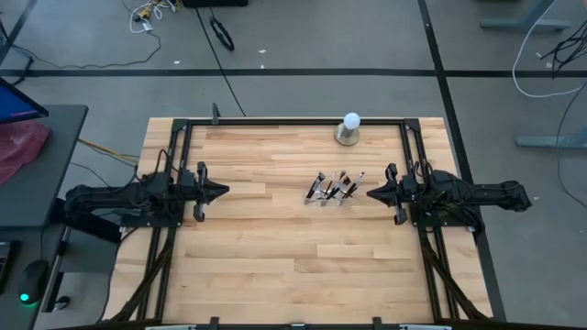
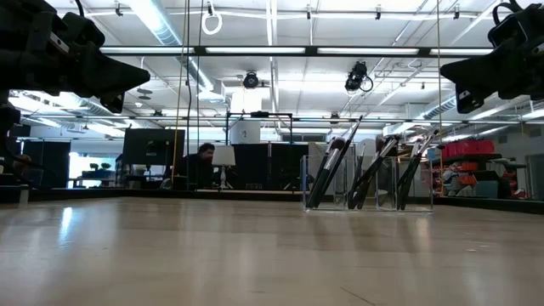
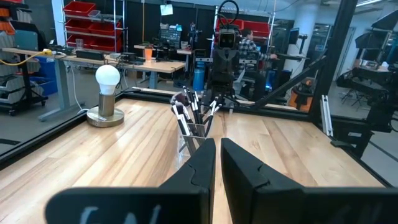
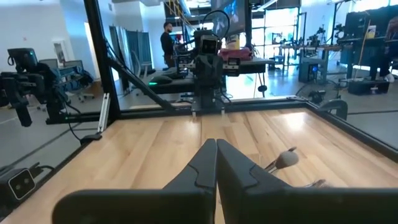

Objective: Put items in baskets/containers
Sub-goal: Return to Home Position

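On the table (image 1: pixel 275 266): one holder (image 1: pixel 328 196), several brushes (image 1: pixel 336 184).

Floor (image 1: pixel 321 37): grey concrete, crossed by dark straight lines, with loose cables (image 1: pixel 220 35) lying on it.
Worktop (image 1: pixel 275 266): pale wood planks in a black frame.
Side desk (image 1: pixel 50 160): dark, at the left, carrying a reddish bag (image 1: pixel 20 147).
Ceiling: long bright strip lights (image 2: pixel 255 49).
Rear of room: red storage bins (image 3: pixel 87 15) on racks, a bench (image 3: pixel 158 64) with equipment, and a monitor (image 2: pixel 153 146) with a person (image 2: pixel 202 157) seated beside it.

A white light bulb on a grey base (image 1: pixel 349 126) stands upright by the far edge of the wooden table (image 1: pixel 275 266).
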Action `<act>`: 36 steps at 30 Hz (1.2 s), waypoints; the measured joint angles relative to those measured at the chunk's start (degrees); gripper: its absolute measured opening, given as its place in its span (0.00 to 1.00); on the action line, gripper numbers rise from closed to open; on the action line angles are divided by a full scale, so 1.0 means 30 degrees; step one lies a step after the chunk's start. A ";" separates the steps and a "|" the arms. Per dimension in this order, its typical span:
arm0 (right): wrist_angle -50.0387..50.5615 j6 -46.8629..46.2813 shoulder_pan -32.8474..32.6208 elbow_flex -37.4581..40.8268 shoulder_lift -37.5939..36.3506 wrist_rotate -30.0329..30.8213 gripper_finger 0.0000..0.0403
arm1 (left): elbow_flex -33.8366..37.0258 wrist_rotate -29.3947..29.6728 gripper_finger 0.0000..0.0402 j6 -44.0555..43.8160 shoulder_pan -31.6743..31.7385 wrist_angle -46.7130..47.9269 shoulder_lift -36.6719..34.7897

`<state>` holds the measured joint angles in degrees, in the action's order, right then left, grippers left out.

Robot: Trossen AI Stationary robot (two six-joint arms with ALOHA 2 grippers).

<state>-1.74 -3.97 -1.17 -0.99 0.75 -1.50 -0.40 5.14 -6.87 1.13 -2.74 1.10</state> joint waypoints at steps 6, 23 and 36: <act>0.0000 0.0007 0.0000 0.0000 0.0000 0.0000 0.03 | 0.0000 0.0004 0.07 0.0000 0.0000 0.0000 0.0000; 0.0007 0.0013 0.0000 0.0000 0.0000 0.0015 0.03 | 0.0000 -0.0011 0.07 0.1412 0.0000 0.0186 0.0004; 0.0007 0.0015 0.0007 0.0000 0.0000 0.0015 0.03 | 0.0000 -0.0003 0.07 0.1880 0.0000 0.0066 0.0007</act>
<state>-1.72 -3.92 -1.15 -0.99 0.75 -1.45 -0.40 5.13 -1.23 1.13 -2.54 1.13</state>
